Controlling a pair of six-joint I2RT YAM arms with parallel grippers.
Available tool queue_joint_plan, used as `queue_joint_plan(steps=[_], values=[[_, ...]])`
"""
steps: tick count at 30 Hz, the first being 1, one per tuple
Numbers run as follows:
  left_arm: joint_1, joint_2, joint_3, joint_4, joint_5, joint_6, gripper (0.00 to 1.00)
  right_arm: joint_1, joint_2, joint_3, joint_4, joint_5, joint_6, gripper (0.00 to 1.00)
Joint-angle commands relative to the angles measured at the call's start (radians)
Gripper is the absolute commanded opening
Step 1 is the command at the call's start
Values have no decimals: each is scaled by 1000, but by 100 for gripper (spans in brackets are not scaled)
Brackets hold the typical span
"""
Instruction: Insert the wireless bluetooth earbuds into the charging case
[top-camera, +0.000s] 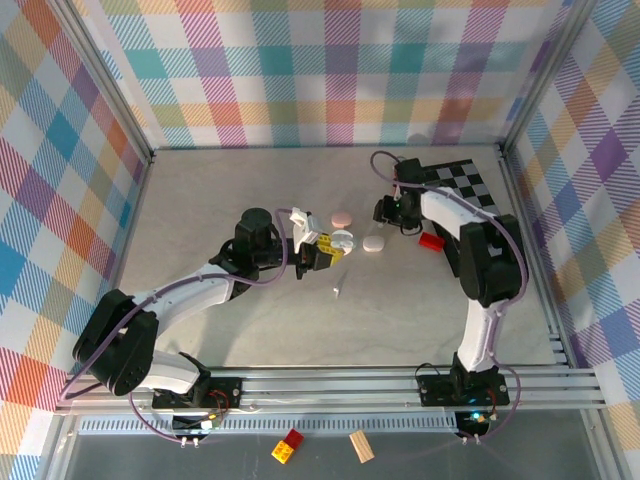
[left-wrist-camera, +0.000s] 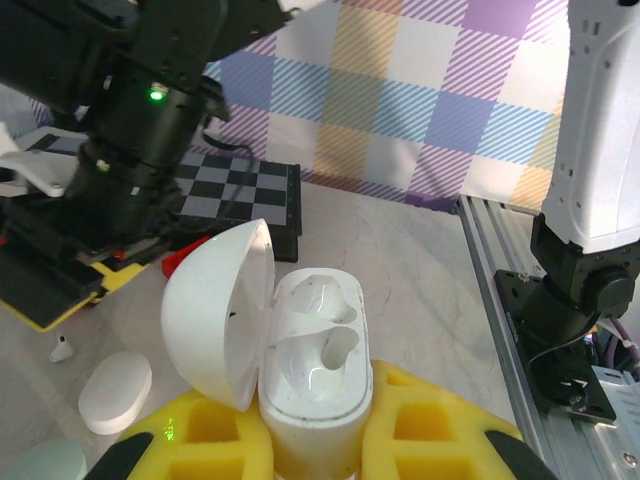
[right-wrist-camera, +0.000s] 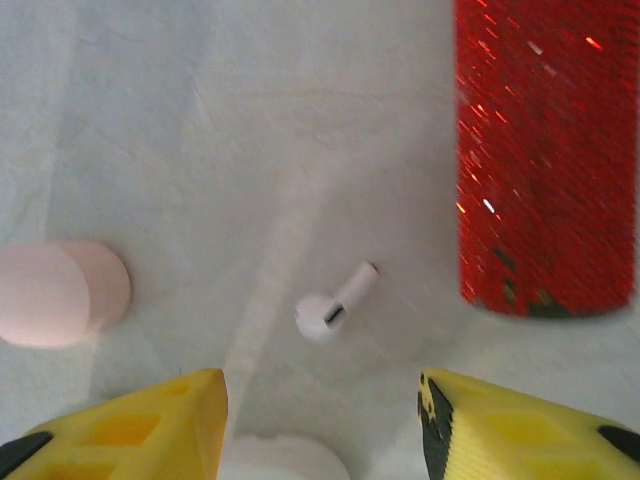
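My left gripper (top-camera: 322, 250) (left-wrist-camera: 316, 410) is shut on the base of a white charging case (left-wrist-camera: 315, 385) (top-camera: 343, 240). The case's lid (left-wrist-camera: 215, 320) is swung open to the left, and both wells are empty. One white earbud (right-wrist-camera: 335, 300) (left-wrist-camera: 60, 348) lies on the table straight ahead of my right gripper (right-wrist-camera: 322, 390) (top-camera: 393, 214). That gripper is open, with nothing between its yellow fingers (right-wrist-camera: 165, 420). Another white earbud (top-camera: 337, 290) lies on the table just in front of the held case.
A red block (right-wrist-camera: 545, 150) (top-camera: 430, 240) lies right of the earbud. Two shut cases, one pink and one white, rest between the grippers. A checkerboard (top-camera: 455, 185) sits at the back right. The metal frame rail (left-wrist-camera: 500, 270) borders the table.
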Motion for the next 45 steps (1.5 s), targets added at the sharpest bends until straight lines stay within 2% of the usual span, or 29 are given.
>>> queue_joint_plan(steps=[1, 12, 21, 34, 45], values=[[15, -25, -7, 5, 2, 6, 11, 4, 76, 113, -64, -56, -43, 53], [18, -19, -1, 1, 6, 8, 11, 15, 276, 341, -180, -57, -123, 53], [19, -14, 2, -2, 11, 10, 11, 46, 255, 296, -208, 6, -138, 53], [22, -28, -7, -6, 12, 11, 11, 49, 133, 144, -187, 3, -136, 54], [22, -30, -6, -8, 14, 7, 11, 65, 205, 289, -322, 123, -186, 49]])
